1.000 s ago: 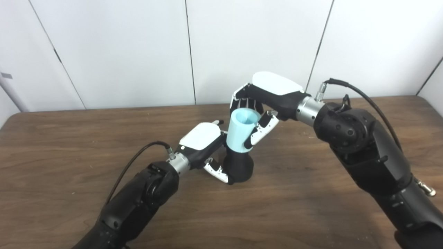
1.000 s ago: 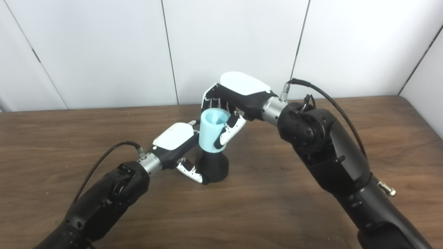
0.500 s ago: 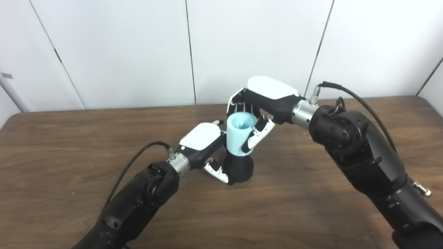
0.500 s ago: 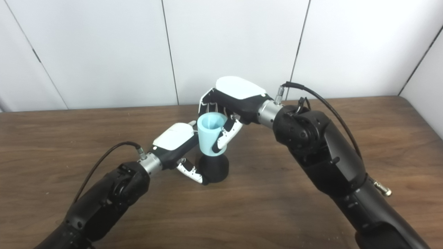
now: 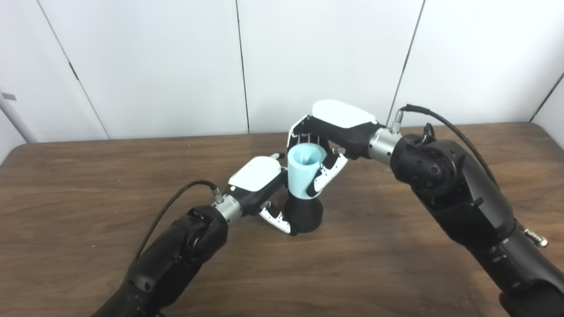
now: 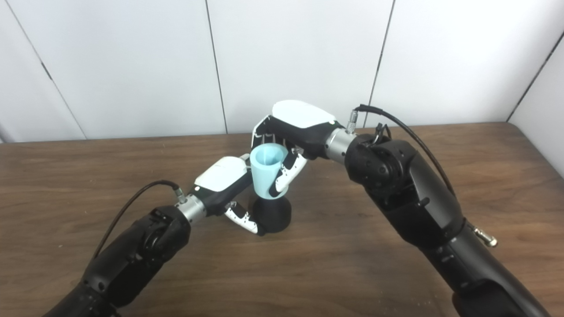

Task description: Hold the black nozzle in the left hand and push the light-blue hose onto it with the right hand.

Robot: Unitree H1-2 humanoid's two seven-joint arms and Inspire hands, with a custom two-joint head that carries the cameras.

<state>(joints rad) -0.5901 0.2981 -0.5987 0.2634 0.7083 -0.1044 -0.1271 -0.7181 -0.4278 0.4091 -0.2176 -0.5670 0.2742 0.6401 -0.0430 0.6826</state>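
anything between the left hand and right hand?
Yes: the hose, seated on the nozzle. Left hand grips the nozzle, right hand the hose. Both views.

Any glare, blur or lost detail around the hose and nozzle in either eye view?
Left eye view: sharp, evenly lit, with the light-blue hose distinct, but the black nozzle is a featureless dark mass. Right eye view: equally sharp, with only soft shadow on the table and no glare.

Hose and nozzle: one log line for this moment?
left hand shut on black nozzle | right hand shut on light-blue hose | hose over nozzle top
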